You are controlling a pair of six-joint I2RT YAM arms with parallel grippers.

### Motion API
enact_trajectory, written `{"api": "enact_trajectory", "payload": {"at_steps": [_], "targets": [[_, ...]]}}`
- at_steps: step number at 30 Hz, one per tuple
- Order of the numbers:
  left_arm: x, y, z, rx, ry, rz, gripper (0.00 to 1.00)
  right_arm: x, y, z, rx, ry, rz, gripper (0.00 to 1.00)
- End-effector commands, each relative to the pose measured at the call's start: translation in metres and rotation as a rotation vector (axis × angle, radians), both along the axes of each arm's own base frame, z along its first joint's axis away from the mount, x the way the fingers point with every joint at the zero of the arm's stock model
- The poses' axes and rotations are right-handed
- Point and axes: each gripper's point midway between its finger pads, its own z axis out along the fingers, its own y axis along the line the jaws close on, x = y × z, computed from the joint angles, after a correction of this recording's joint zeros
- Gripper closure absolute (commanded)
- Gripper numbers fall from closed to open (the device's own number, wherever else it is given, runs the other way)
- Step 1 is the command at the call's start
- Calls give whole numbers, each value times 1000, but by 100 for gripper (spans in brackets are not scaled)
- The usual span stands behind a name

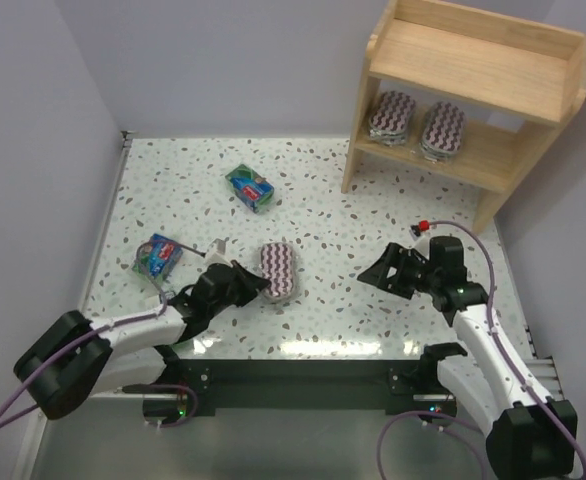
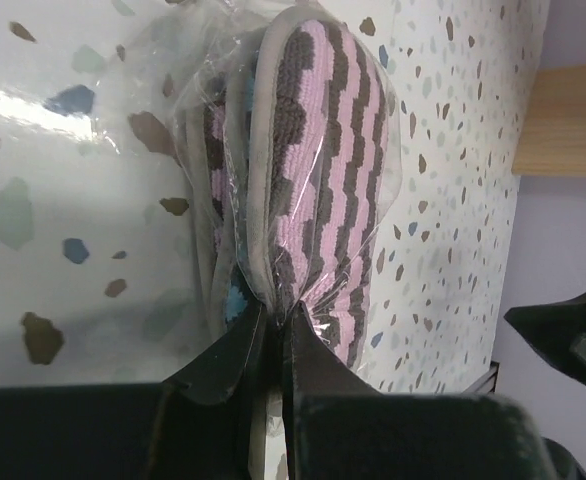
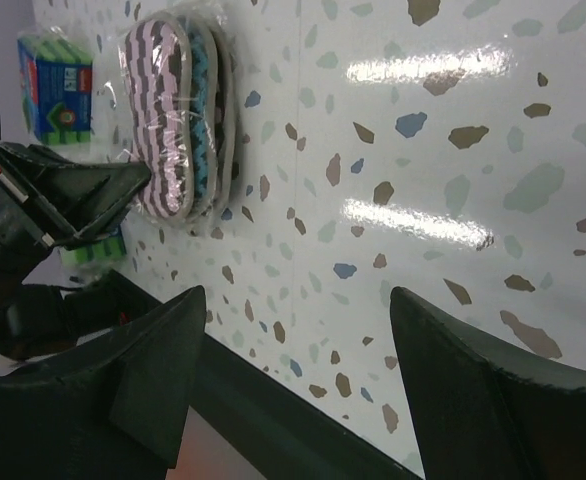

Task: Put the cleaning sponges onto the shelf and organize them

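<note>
Striped pack (image 2: 313, 150) clamped at its near wrapper end by the left gripper (image 2: 273, 330); right gripper (image 3: 295, 300) spread wide.
Held pack sits on the table (image 1: 373, 200), near the middle. Right gripper holds nothing and hovers over the table. Shelf (image 1: 478, 50), lower tier: two striped packs (image 1: 391, 117) (image 1: 442, 131) side by side. Two green packs (image 1: 251, 188) (image 1: 158, 257) on the table, left side.
</note>
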Motion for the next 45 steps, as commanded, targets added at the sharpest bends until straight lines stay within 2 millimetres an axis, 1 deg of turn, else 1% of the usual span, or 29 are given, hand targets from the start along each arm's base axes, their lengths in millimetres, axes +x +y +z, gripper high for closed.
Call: {"api": "enact_trajectory", "payload": {"at_steps": [1,2,3,4,5,6,7,8,9,10,11,12,13,14,16,19,23,26,28,31,33,35,36,38,39,40,42,44,45], "targets": [[24,-34,25,-143,-50,122,92,-2,9,-1,2,-9,60,23],[29,-46,34,-178,-60,124,92,-2,10,-2,-1,-6,68,23],[31,-56,37,-213,-50,132,91,-2,15,0,-2,-11,88,23],[31,-68,33,-221,-51,132,91,-2,16,-3,-12,-4,89,23],[35,-80,42,-255,-61,134,89,-1,18,-2,-18,-8,93,23],[37,-88,44,-282,-58,142,87,-2,24,1,-22,-19,116,23],[37,-96,45,-297,-58,142,82,-3,26,2,-28,-25,124,23],[37,-114,46,-322,-56,114,78,0,26,1,-41,-24,111,23],[37,-123,47,-348,-45,101,75,0,29,3,-38,-29,119,22],[32,-138,43,-373,-32,56,70,0,29,2,-34,-26,119,22],[31,-150,49,-402,-37,28,68,1,29,0,-35,-19,113,22],[29,-159,50,-415,-35,2,66,2,29,-3,-37,-14,111,22],[21,-170,42,-415,-14,-34,63,2,30,-5,-38,-9,111,22],[19,-180,46,-431,-18,-53,61,2,29,-8,-43,2,107,22],[11,-193,44,-450,-15,-103,59,3,28,-17,-55,30,97,22],[2,-203,42,-470,-10,-143,59,4,22,-29,-90,76,62,22],[-3,-215,44,-487,-20,-191,59,4,15,-43,-130,133,18,22],[-5,-219,41,-491,-15,-210,60,14,4,-47,-169,130,-73,21],[-6,-217,40,-485,-13,-214,61,20,-1,-46,-179,114,-121,21],[-10,-208,34,-462,-6,-208,62,31,-9,-46,-188,101,-210,20],[-13,-200,26,-436,6,-197,62,37,-13,-51,-190,102,-259,20],[-14,-192,22,-419,7,-183,63,40,-12,-56,-174,112,-276,20],[-15,-191,21,-413,3,-186,63,42,-6,-60,-151,117,-259,23],[-16,-192,18,-403,8,-197,63,45,0,-62,-105,121,-266,28],[-17,-193,17,-401,12,-201,64,48,5,-62,-72,105,-262,33],[-18,-193,14,-400,20,-206,64,48,8,-62,-54,107,-253,35],[-18,-195,14,-409,19,-212,64,46,11,-64,-39,124,-249,37],[-17,-199,14,-414,18,-220,64,47,15,-59,-7,109,-240,39],[-17,-202,16,-412,9,-232,64,44,14,-62,-7,116,-242,40]]}}
